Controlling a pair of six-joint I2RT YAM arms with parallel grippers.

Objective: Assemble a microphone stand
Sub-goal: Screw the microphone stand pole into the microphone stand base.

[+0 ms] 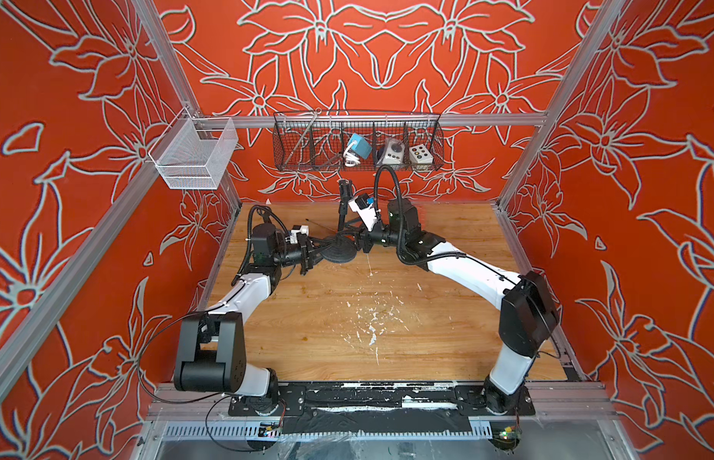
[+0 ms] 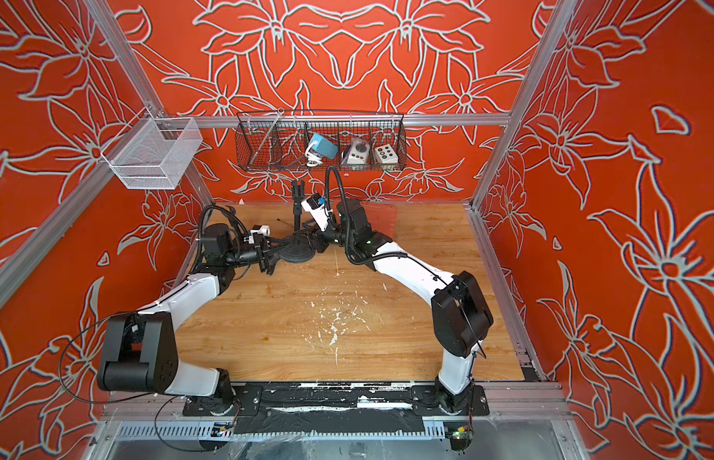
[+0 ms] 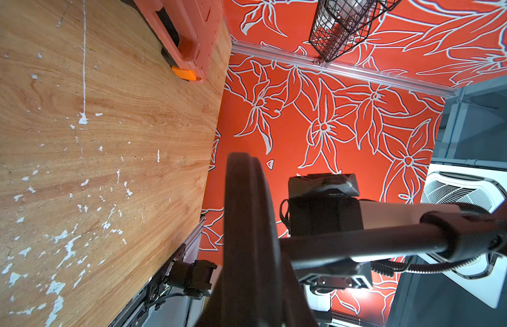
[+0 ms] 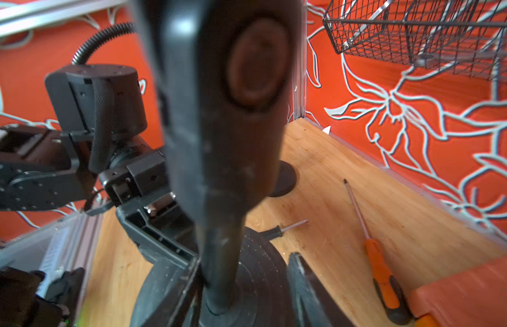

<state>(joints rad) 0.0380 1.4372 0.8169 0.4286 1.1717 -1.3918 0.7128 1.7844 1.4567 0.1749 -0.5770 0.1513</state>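
On the tabletop (image 1: 327,318), at the back just right of centre, an orange case (image 4: 459,286) lies beside a screwdriver (image 4: 381,266). Beyond, on the back rail (image 1: 487,118), a black basket (image 1: 291,155) holds a rod (image 1: 303,137), a blue box (image 1: 360,145) and two white button boxes (image 1: 421,154); a white basket (image 1: 192,159) hangs to its left. My left jaws are clamped tight on the rim of the base (image 1: 339,255). My right jaws stand partly open around the pole (image 1: 342,215), upright on that base at back centre.
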